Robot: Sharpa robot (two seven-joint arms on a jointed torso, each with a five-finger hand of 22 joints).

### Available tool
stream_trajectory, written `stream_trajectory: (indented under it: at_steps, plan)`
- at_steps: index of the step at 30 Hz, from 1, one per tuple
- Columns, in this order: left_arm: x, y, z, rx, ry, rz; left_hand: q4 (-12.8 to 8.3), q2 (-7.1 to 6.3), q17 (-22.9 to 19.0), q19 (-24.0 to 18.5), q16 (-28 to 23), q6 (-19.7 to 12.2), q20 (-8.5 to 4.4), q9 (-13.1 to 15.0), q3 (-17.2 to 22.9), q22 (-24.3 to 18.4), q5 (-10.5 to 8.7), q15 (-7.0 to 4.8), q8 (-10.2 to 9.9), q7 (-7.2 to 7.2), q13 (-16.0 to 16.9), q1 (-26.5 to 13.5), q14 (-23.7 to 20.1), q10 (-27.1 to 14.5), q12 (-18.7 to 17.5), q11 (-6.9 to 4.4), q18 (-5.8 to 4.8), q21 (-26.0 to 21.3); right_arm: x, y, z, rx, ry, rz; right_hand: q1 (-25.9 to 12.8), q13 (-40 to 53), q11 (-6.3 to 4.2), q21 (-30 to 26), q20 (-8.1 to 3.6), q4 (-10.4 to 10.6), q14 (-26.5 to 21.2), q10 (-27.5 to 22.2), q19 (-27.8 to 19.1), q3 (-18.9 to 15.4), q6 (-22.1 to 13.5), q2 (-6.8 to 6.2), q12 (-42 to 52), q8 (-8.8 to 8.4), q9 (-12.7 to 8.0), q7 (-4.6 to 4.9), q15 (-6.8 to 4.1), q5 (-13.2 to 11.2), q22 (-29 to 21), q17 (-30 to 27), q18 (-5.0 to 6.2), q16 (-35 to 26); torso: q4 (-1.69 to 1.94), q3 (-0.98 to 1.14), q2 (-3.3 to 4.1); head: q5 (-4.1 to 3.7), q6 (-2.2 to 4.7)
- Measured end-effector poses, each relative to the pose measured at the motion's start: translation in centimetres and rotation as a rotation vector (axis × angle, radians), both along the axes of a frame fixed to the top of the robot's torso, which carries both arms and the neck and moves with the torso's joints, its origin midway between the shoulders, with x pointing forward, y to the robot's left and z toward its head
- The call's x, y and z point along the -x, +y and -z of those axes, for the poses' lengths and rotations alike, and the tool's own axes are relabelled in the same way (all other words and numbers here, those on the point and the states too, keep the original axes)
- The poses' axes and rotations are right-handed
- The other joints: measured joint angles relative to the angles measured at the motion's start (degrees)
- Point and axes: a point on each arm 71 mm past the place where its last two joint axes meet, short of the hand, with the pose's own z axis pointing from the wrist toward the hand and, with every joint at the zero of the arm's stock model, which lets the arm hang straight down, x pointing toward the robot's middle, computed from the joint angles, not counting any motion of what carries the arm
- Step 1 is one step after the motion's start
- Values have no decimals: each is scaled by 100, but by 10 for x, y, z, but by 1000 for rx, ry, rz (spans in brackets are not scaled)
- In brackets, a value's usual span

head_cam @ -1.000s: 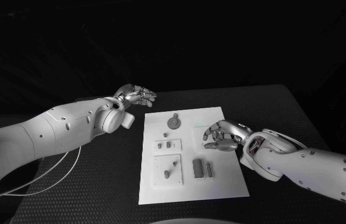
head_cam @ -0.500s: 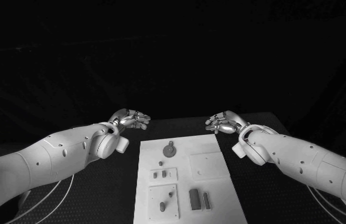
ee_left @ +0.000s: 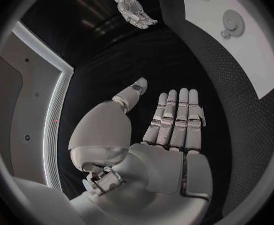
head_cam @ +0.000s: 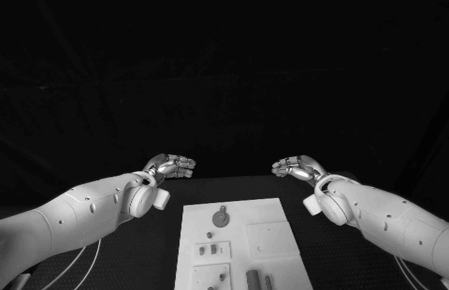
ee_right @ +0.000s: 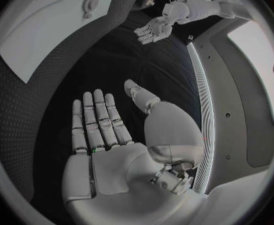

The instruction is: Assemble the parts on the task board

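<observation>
The white task board point(head_cam: 264, 209) lies in the middle of the table with grey parts on it: a round disc part point(head_cam: 220, 218) near its far end, small pieces point(head_cam: 212, 250) on a raised square, and long bars point(head_cam: 252, 279) nearer me. My left hand point(head_cam: 171, 167) hovers past the board's far left corner and my right hand point(head_cam: 298, 168) past its far right corner. Both are off the board and hold nothing. The left hand point(ee_left: 168, 130) and the right hand point(ee_right: 106, 130) each have straight, slightly spread fingers. The board point(ee_left: 236, 55) with its disc point(ee_left: 233, 21) lies off to one side in each wrist picture.
The black textured table point(head_cam: 327, 193) runs around the board, with bare strips on both sides. White cables point(head_cam: 80, 264) hang beside my left arm. Beyond the table's far edge everything is dark.
My right hand has moved off the board and drawn back to beyond its far right corner. The head camera has tilted up, so the board sits lower in the picture.
</observation>
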Motion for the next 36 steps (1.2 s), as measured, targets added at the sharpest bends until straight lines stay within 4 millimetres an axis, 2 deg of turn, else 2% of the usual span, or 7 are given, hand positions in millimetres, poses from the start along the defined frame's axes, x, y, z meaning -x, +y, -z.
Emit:
stream_trajectory:
  at_steps: [5,8,9,12,16,23,36]
  plan:
    - [-1,1,1,26,6,0,-16,4,-1,0,-1,-1,1,0,-16,-70,0,-1,0,0,-35,-4,-1,-21,0,-20,0,0,1,0,1,-21,6,-7,0,-269,22,-67,12,27,79,139,12,-65,-22,0,-143,38,-57,21,25,0,0,-100,1,-91,-8,8,-58,32,28]
    - [-1,1,1,26,8,0,353,103,-805,-1172,-501,-1170,-50,-693,-773,-1339,-113,-211,-424,-229,-265,-1542,-1196,-1470,-110,-205,0,-86,1,0,1,-20,6,-5,-1485,-681,-214,-530,-268,448,-936,-1254,-582,-956,-1228,134,-415,-184,-958,-221,-203,-69,-496,-693,-211,-752,-8,10,-62,34,30]
    - [0,0,1,26,9,0,551,153,-1205,-1758,-741,-1744,-88,-1040,-1156,-1973,-158,-315,-635,-345,-378,-2301,-1791,-2200,-162,-302,0,-136,1,0,0,-21,7,-5,-2216,-866,-328,-747,-431,653,-1457,-1950,-891,-1376,-1808,162,-530,-305,-1388,-365,-340,-107,-1106,-973,-301,-1062,-7,8,-62,31,24]
    - [3,-3,3,36,13,5,909,243,-1935,-2817,-1176,-2785,-154,-1672,-1851,-3128,-245,-505,-1016,-556,-583,-3655,-2869,-3523,-251,-476,1,-227,4,2,1,-30,9,-10,-3608,-1224,-548,-1165,-728,1049,-2464,-3300,-1490,-2185,-2922,214,-755,-544,-2224,-629,-593,-178,-2985,-1520,-405,-1664,19,-7,-75,-2,-31]
    - [13,-16,7,63,18,20,1174,303,-2474,-3600,-1494,-3551,-202,-2140,-2363,-3985,-288,-643,-1297,-713,-735,-4655,-3665,-4498,-314,-601,1,-283,13,9,2,-60,11,-19,-4614,-1484,-708,-1467,-942,1335,-3189,-4273,-1924,-2769,-3725,251,-918,-716,-2827,-816,-766,-222,-4488,-1916,-535,-2096,104,-58,-133,-87,-168]
    - [45,-48,12,137,8,12,1376,348,-2871,-4169,-1727,-4117,-236,-2484,-2736,-4615,-323,-745,-1486,-825,-849,-5398,-4251,-5221,-345,-694,2,-312,39,31,-4,-175,-3,-15,-5353,-1670,-819,-1665,-1116,1547,-3715,-4986,-2222,-3194,-4312,280,-1026,-816,-3269,-951,-896,-249,-5602,-2206,-620,-2413,264,-161,-246,-233,-391]
    - [101,-87,-2,217,-64,-103,1453,368,-3043,-4412,-1816,-4340,-255,-2633,-2891,-4891,-351,-787,-1579,-880,-893,-5691,-4492,-5507,-377,-737,3,-343,100,55,-18,-396,13,130,-5662,-1753,-878,-1766,-1168,1639,-3932,-5289,-2354,-3367,-4554,292,-1070,-878,-3465,-1014,-948,-249,-6100,-2330,-621,-2539,324,-196,-283,-261,-433]
